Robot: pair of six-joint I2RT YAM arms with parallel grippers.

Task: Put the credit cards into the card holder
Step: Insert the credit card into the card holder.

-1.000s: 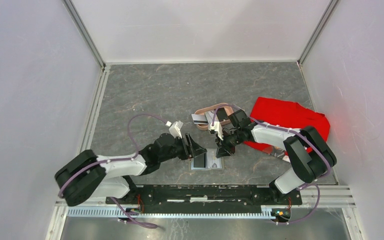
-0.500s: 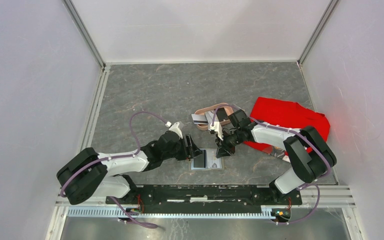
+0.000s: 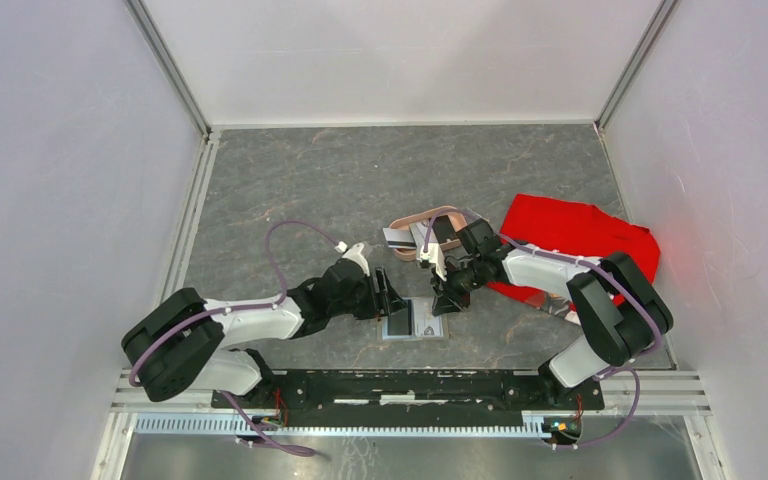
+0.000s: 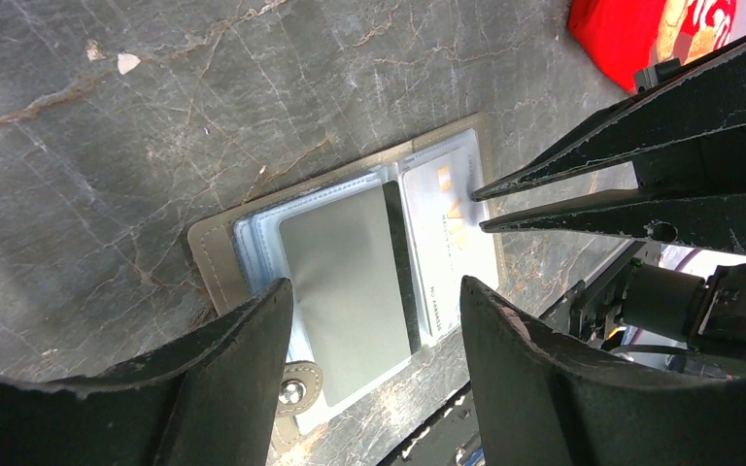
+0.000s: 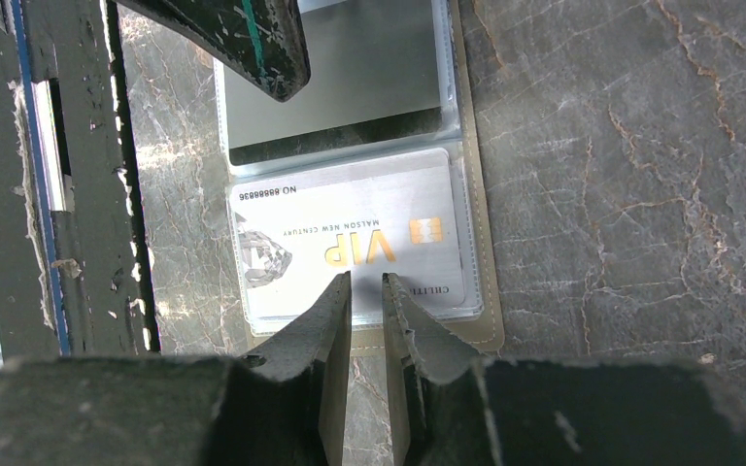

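White walls close in a grey, marble-veined table [image 3: 360,180], and the work is going on low in the middle of the overhead view, just above the black rail the arms are bolted to. The card holder [image 5: 486,282] lies there opened flat with both clear pockets facing up. A plain grey card [image 4: 345,277] sits in one pocket and a silver VIP card [image 5: 350,243] in the other. The right gripper [image 5: 366,282] points its tips at the near edge of the VIP card. Its fingers are almost together, with only a slim gap and nothing I can see between them. The left gripper [image 4: 377,291] has its fingers spread wide, straddling the grey-card panel, though I can't tell whether it presses the holder down. To me this looks like the end of seating the VIP card, so the next move would be a light nudge if an edge is proud of the pocket, then a clean lift away. Another card [image 3: 397,238] rests on the pink tray [image 3: 410,220] just above centre, so it likely needs fetching next. The right arm lies across that tray, a red snack bag lies at centre right, and the two grippers are close enough that either could clip the other.
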